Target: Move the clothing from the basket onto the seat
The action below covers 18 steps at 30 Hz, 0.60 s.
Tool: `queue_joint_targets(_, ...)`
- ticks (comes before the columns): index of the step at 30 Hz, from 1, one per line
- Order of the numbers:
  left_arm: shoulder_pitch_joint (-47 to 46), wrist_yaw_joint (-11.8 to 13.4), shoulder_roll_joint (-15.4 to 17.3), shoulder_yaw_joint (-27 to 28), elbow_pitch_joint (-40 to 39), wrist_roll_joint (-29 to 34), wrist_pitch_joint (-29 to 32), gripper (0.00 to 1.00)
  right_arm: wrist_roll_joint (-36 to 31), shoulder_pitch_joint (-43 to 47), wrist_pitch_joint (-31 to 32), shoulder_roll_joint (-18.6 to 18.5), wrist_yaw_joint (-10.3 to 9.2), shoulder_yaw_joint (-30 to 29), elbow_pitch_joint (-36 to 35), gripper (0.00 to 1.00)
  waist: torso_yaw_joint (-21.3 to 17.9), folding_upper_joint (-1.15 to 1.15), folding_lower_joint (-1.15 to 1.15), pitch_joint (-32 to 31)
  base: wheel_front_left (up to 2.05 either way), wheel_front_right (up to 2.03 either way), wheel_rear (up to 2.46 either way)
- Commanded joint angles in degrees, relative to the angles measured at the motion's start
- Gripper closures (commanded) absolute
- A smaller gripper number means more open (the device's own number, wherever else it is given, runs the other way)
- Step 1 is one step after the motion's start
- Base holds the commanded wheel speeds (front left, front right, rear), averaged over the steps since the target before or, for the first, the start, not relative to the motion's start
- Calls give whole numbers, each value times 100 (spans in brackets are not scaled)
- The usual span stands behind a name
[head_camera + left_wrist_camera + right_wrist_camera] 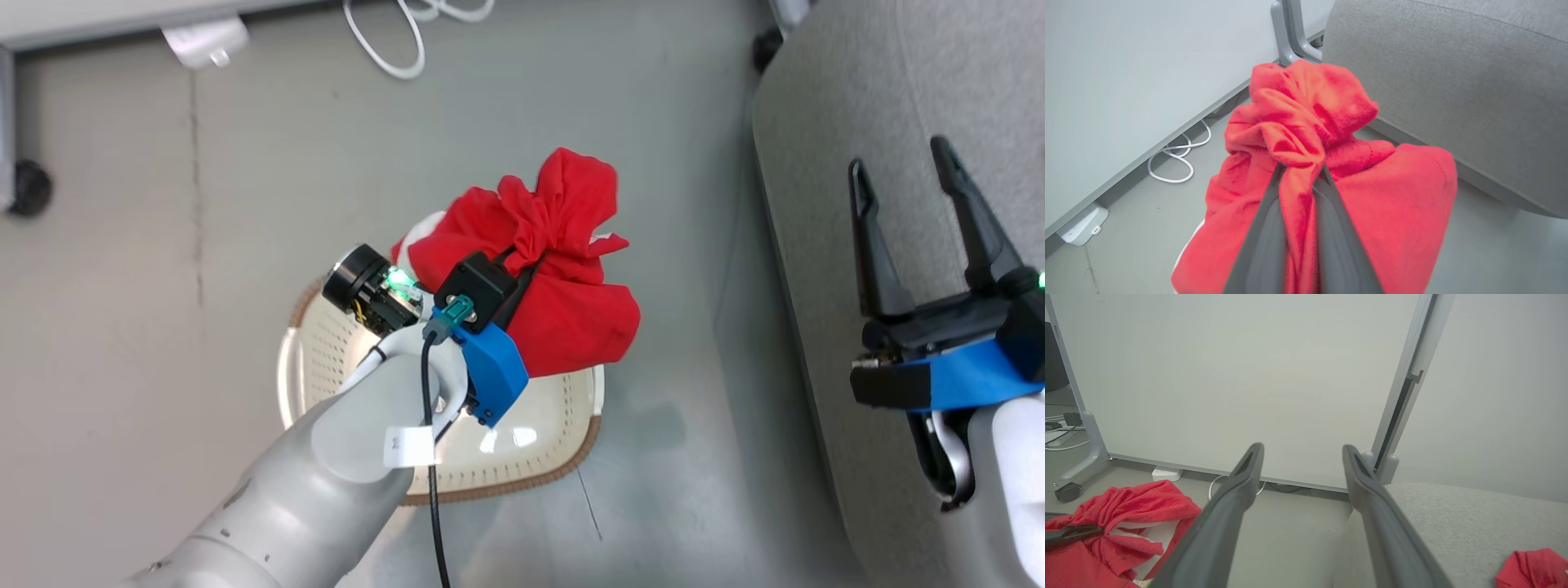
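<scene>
The light grey upholstered seat (857,122) takes up the robot's right side, with grey floor (245,204) beside it. On that floor stands the cream perforated laundry basket (531,441), brown-rimmed. Over the basket's far half, a bunch of red clothing (571,302) with a white stripe at its edge is pinched in the narrow jaws of the left gripper (1300,171), and fabric bulges past the fingertips. The right gripper (898,159) hovers above the seat's edge, jaws spread wide and holding nothing. Another red garment (1531,567) lies on the seat. A white cable (392,49) loops near a white power strip (204,41).
</scene>
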Motion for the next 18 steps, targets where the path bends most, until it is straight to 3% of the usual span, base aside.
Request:
queue_joint_targets(1, 103, 30, 51, 86, -89, 37, -25, 100, -23, 88, -3, -26, 1, -6, 22, 0, 131, -1, 1, -344, 0, 0, 0)
queue_joint_targets(18, 966, 72, 176, 1071, -1486, 438, -22, 100, 42, 992, -3, 169, 1, -48, 334, 0, 336, -1, 1, -1781, 0, 0, 0)
